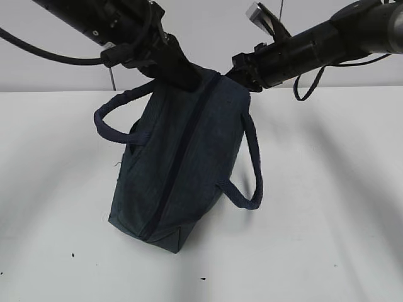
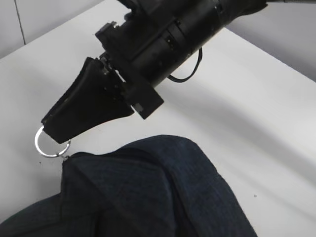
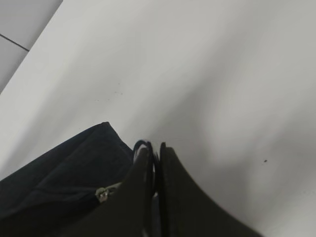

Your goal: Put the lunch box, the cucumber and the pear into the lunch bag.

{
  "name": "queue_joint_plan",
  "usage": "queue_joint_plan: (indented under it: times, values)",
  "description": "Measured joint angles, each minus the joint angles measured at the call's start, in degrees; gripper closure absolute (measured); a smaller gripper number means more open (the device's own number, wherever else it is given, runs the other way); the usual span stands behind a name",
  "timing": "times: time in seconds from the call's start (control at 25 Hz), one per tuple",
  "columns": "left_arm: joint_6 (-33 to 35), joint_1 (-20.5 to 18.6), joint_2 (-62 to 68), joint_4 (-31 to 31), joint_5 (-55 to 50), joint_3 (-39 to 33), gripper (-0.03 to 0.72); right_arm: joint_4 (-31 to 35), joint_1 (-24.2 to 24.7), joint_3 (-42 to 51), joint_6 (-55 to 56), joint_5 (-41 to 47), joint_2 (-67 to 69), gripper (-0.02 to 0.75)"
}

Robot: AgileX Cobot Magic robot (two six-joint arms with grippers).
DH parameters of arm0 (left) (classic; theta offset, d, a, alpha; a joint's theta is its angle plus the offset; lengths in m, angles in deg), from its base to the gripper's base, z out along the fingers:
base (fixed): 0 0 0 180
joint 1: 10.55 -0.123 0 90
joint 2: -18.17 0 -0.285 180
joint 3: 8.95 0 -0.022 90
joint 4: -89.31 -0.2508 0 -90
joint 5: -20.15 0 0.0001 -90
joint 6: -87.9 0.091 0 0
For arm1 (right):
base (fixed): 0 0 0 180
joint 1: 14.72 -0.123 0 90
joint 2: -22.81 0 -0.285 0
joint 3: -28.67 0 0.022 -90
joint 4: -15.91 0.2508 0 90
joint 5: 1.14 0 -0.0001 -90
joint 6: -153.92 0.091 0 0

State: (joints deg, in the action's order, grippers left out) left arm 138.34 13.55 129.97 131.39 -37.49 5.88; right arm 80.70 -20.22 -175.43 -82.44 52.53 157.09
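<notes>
While the lunch bag [image 1: 179, 170] is hanging tilted above the white table [image 1: 327, 220], its lower corner is sitting close to or on the surface, and its dark zipper line is running from the raised top end down to that corner. The bag is looking closed along that line, so whatever is inside is staying hidden. One padded handle [image 1: 116, 116] is looping out to the left and the other handle [image 1: 252, 170] is drooping on the right. At the raised end, the left gripper [image 1: 182, 75] is pressing into the fabric with its jaws together, though what exactly it is pinching is hidden. In the left wrist view, the right gripper [image 2: 54, 128] is clamping shut on the metal ring pull [image 2: 47, 147] at the bag's corner; the right wrist view is showing its fingers [image 3: 173, 197] drawn tight together over a thin loop. Nothing else is lying on the table near the bag except a few small dark specks [image 1: 201, 278].
</notes>
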Motion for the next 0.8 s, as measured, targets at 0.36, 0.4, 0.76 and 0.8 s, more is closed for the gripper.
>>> queue_joint_plan:
  times: [0.36, 0.4, 0.76, 0.8]
  values:
    - [0.25, 0.05, 4.95, 5.98, 4.25, 0.42, 0.687, -3.85, 1.75, 0.00, 1.01, -3.48, 0.12, 0.698]
    - [0.25, 0.11, 5.13, 6.15, 4.77, 0.42, 0.687, -4.17, 1.91, 0.00, 1.01, -4.03, 0.15, 0.684]
    - [0.44, 0.33, 7.03, 5.98, 10.48, 0.42, 0.676, -5.46, 3.07, 0.00, 1.14, -7.83, 0.97, 0.412]
    - [0.44, 0.33, 7.03, 5.31, 11.15, 0.42, 0.661, -5.60, 3.07, 0.00, 1.14, -7.57, 0.97, 0.405]
